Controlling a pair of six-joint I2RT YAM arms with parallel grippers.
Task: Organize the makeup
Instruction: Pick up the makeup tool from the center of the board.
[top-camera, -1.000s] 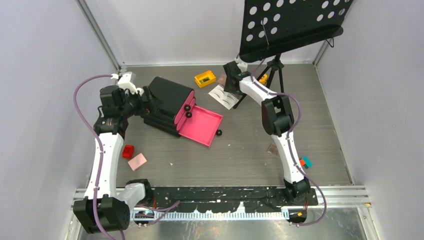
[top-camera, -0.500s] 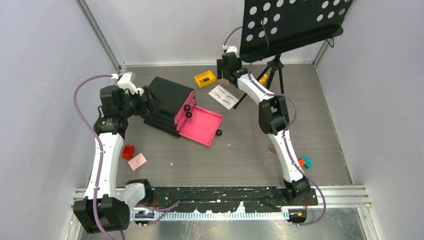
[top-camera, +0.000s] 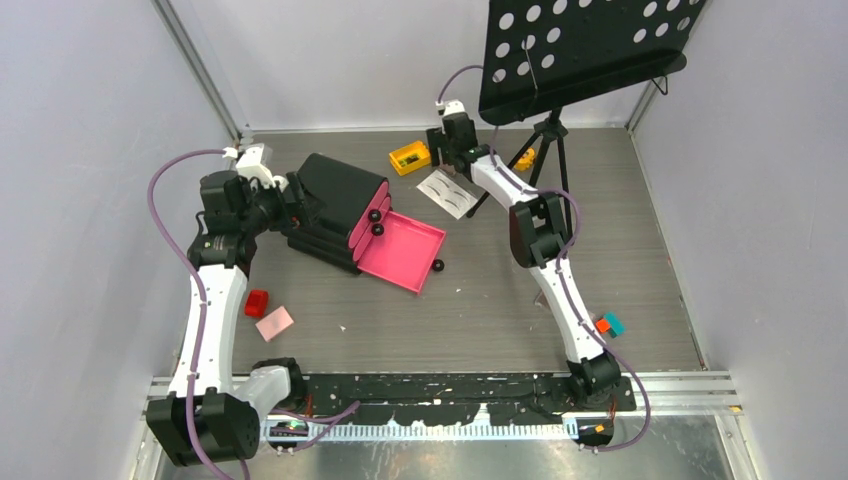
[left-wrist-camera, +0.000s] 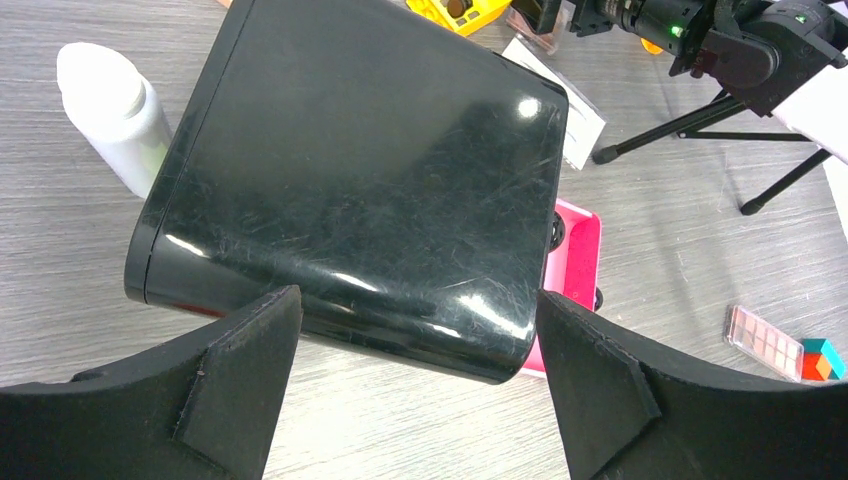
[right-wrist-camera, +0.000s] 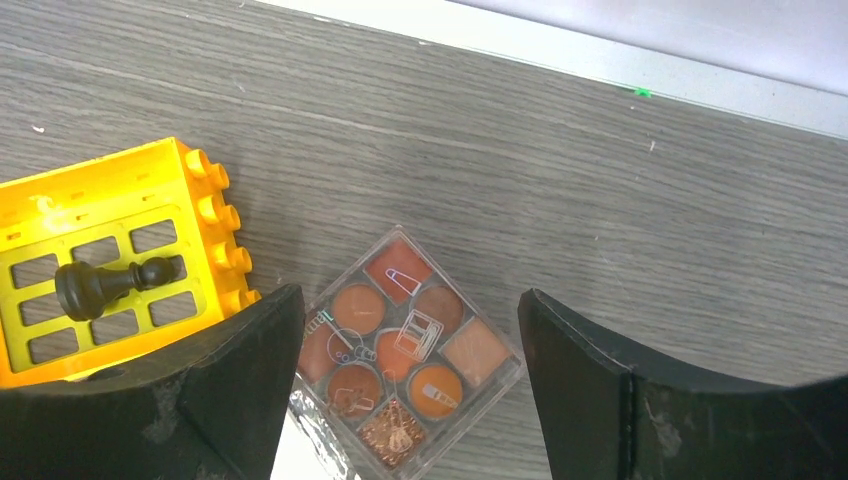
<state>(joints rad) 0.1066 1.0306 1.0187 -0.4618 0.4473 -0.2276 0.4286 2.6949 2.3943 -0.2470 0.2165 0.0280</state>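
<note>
A square brown palette (right-wrist-camera: 405, 350) lies flat on the table next to a yellow block (right-wrist-camera: 110, 265). My right gripper (right-wrist-camera: 410, 305) hangs open above it, one finger on each side, not touching it. In the top view this gripper (top-camera: 443, 148) is at the back, beside the yellow block (top-camera: 410, 157) and behind the white eyebrow card (top-camera: 447, 192). My left gripper (left-wrist-camera: 418, 302) is open above the black chest (left-wrist-camera: 350, 180). A white bottle (left-wrist-camera: 110, 105) stands left of the chest. Another palette (left-wrist-camera: 765, 340) lies by a teal and orange block (left-wrist-camera: 822, 358).
A pink drawer (top-camera: 400, 250) is pulled out of the chest (top-camera: 335, 195). The music stand (top-camera: 580, 50) and its tripod legs (top-camera: 545, 150) stand just right of my right gripper. A red block (top-camera: 257, 302) and a pink pad (top-camera: 274, 323) lie near the left arm.
My right gripper has swung left and back from over the eyebrow card to above the palette, and its jaws have opened wider. The left arm has not moved.
</note>
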